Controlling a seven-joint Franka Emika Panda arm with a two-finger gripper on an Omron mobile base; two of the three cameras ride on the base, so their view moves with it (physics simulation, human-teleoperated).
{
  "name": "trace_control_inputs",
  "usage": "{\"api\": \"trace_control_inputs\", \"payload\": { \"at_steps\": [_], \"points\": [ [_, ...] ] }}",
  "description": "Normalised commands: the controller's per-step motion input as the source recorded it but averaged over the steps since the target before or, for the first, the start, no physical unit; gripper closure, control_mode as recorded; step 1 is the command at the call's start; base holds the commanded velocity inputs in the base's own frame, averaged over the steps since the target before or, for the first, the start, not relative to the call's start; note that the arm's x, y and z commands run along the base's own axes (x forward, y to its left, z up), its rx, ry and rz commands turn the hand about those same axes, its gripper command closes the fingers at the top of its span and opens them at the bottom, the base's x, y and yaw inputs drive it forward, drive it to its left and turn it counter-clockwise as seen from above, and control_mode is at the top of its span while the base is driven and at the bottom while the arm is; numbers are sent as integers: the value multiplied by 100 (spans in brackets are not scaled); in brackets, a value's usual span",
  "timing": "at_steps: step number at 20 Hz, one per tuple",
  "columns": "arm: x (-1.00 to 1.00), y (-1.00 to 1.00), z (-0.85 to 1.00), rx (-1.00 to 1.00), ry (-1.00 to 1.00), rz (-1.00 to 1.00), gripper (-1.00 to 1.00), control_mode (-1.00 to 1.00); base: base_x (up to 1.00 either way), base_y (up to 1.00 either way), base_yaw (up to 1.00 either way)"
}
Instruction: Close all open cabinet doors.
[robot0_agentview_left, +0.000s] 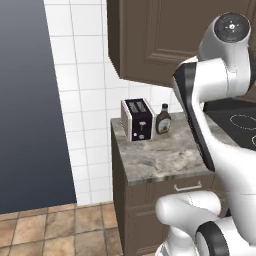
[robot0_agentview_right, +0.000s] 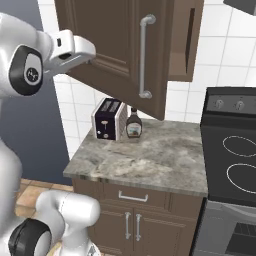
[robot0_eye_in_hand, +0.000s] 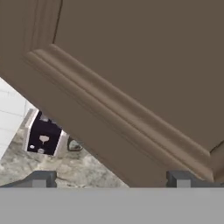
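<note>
One wall-cupboard door open, our hand up against its panel.

We judge the task unfinished: the tall dark brown wooden cabinet door (robot0_agentview_right: 117, 50) with a recessed panel and vertical silver bar handle (robot0_agentview_right: 143, 56) stands swung out from the cupboard in the upper centre of the right base view, over the speckled grey stone counter (robot0_agentview_right: 150, 160). Part of the cupboard's frame and open interior shows behind it. In the hand view our gripper (robot0_eye_in_hand: 111, 178) sits close to the door's moulded panel, its dark tips wide apart and holding nothing. As for containers, the cupboard interior is partly hidden from us. On the counter, centre left, stand a white and black toaster (robot0_agentview_right: 108, 119) and a small brown bottle (robot0_agentview_right: 133, 125), just beside each other.
</note>
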Motion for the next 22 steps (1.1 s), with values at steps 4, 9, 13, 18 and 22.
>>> {"api": "trace_control_inputs", "payload": {
  "at_steps": [4,9,13,18,22],
  "points": [
    [90,-20,-29,0,3,0,-100,-100,0,0,0],
    [70,-29,-37,0,-2,0,-100,-100,0,0,0],
    [60,-34,-32,0,-6,0,-100,-100,0,0,0],
    [61,-39,-32,0,-6,0,-100,-100,0,0,0],
    [64,-38,-22,1,-5,0,-100,-100,0,0,0]
  ]
}}
